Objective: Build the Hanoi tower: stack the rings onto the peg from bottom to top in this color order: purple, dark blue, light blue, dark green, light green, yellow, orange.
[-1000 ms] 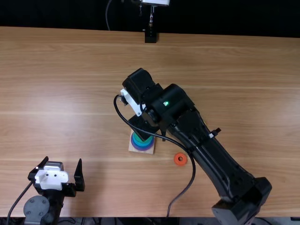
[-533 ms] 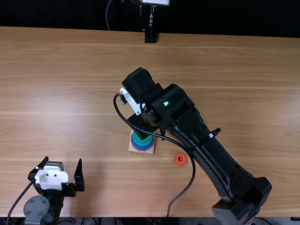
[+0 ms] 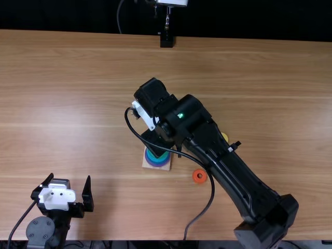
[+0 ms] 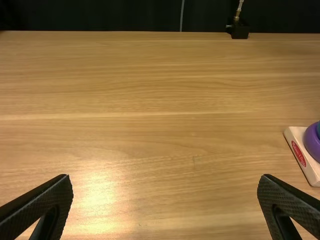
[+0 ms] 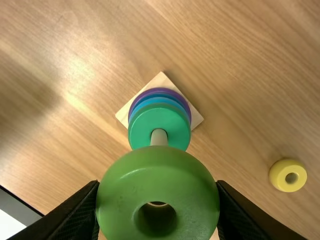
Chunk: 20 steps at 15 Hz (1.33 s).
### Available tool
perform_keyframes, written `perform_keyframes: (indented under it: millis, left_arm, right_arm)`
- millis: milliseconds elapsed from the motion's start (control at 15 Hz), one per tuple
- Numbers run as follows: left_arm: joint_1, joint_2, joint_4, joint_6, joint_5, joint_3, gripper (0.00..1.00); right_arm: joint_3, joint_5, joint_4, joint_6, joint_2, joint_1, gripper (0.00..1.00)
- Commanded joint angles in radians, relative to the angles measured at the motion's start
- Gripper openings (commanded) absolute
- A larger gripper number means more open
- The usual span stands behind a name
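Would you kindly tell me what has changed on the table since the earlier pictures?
The right arm has shifted slightly to the top view's left, uncovering more of the yellow ring. I see no grasp or release. The left gripper, orange ring and wooden base stayed put.
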Motion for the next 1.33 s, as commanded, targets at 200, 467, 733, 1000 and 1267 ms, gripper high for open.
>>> perform_keyframes:
  millis: [200,467,733,1000,1267]
  left_arm:
    - [0.005,-0.012,-0.075,0.007,-0.005,-0.109,1.00]
    - [0.005,-0.012,-0.075,0.009,-0.005,-0.109,1.00]
    - [0.005,-0.012,-0.075,0.007,-0.005,-0.109,1.00]
    - [0.005,-0.012,-0.075,0.009,-0.005,-0.109,1.00]
    - [0.005,-0.012,-0.075,0.009,-0.005,-0.109,1.00]
  right_arm:
    - [-0.027,0.003,0.032,0.005,0.041,0.023,0.11]
    - [-0.027,0.013,0.023,0.003,0.041,0.022,1.00]
    - [-0.008,0.011,0.052,0.005,0.034,0.020,1.00]
    - [-0.094,0.014,0.335,0.005,-0.020,0.011,1.00]
    - [-0.340,0.105,0.720,-0.001,-0.087,-0.041,1.00]
